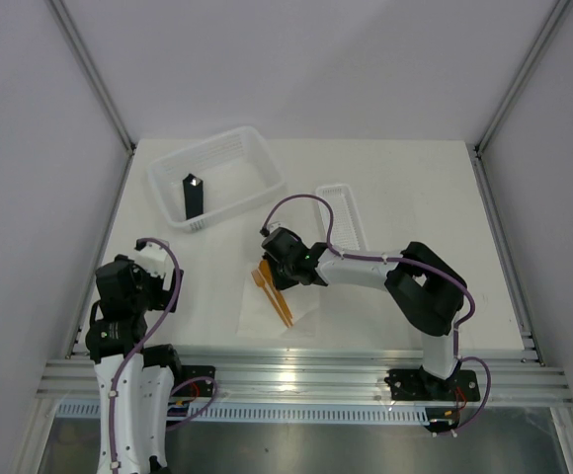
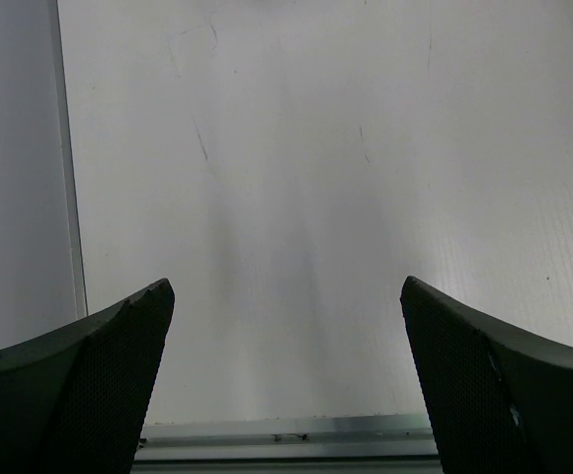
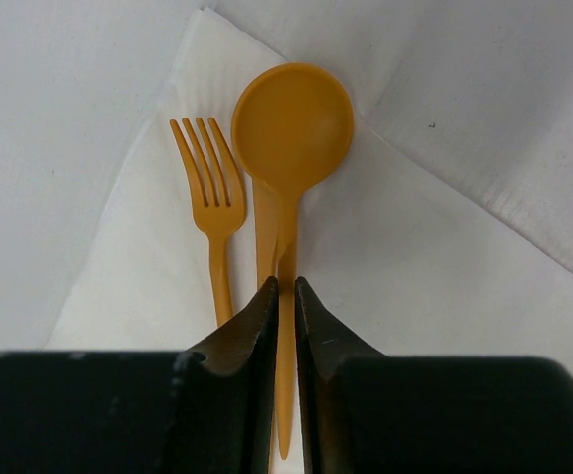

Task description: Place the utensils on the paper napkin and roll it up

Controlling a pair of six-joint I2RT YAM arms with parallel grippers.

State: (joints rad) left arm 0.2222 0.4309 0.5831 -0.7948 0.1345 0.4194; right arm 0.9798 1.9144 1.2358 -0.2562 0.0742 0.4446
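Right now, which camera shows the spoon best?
Right wrist: the spoon shows large over the paper napkin, bowl and handle clear. The top view shows only small orange slivers; the left wrist view shows none of it.

smooth orange plastic spoon (image 3: 291, 128), soft paper napkin (image 3: 415, 267)

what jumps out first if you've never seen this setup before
A bright orange plastic round-bowled spoon and an orange plastic fork lie side by side on the thin white paper napkin, at the scene's near middle. The right arm's black jaws straddle the spoon's handle, nearly closed; whether they pinch it is unclear. At the far left, a black upright rectangular block stands in the large white slotted plastic basket.
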